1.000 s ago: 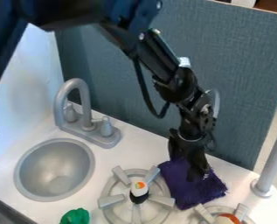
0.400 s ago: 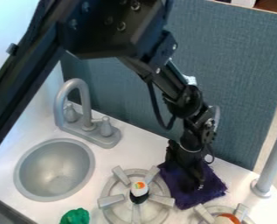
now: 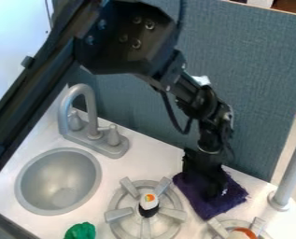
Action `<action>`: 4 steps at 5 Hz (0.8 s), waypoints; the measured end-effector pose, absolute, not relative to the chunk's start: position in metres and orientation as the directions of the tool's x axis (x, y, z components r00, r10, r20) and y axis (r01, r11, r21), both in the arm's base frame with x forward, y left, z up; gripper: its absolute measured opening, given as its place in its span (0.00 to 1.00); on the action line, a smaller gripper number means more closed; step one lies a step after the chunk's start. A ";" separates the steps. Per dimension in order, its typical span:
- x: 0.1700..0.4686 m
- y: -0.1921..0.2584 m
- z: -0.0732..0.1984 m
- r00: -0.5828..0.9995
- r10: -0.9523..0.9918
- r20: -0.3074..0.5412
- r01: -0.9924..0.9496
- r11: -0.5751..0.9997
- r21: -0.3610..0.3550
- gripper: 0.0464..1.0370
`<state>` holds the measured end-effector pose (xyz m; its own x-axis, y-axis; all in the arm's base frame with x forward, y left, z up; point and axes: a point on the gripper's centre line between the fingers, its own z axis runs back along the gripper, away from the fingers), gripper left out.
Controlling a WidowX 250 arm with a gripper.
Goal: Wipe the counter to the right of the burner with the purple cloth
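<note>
The black gripper (image 3: 203,179) hangs low at the right of the counter, pressed against or just over a crumpled purple cloth (image 3: 207,209). It covers the upper middle of the cloth. The cloth lies flat on the white counter, between the large grey burner and the blue-grey back panel, its left corner near the burner's prongs.
Left of the cloth stands a grey burner (image 3: 117,214) with a small white-and-black object (image 3: 149,203) on it. A second burner (image 3: 258,226) holds an orange-and-white item. Also around are a sink (image 3: 58,182), faucet (image 3: 88,93), green object (image 3: 80,231) and grey post (image 3: 293,170).
The gripper has gone down and a little to the right or toward the camera. The cloth has shifted slightly right, and the upper arm has swung lower and rightward.
</note>
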<state>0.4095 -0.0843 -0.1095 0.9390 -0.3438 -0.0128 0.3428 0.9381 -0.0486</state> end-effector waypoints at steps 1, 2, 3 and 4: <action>0.410 -0.097 -0.105 0.965 -0.261 -0.010 0.256 0.954 -0.160 0.96; 0.412 -0.110 -0.098 0.976 -0.216 -0.002 0.210 0.947 -0.242 0.96; 0.417 -0.115 -0.099 0.980 -0.197 -0.001 0.190 0.947 -0.258 0.96; 0.426 -0.116 -0.101 0.988 -0.154 0.002 0.150 0.954 -0.260 0.96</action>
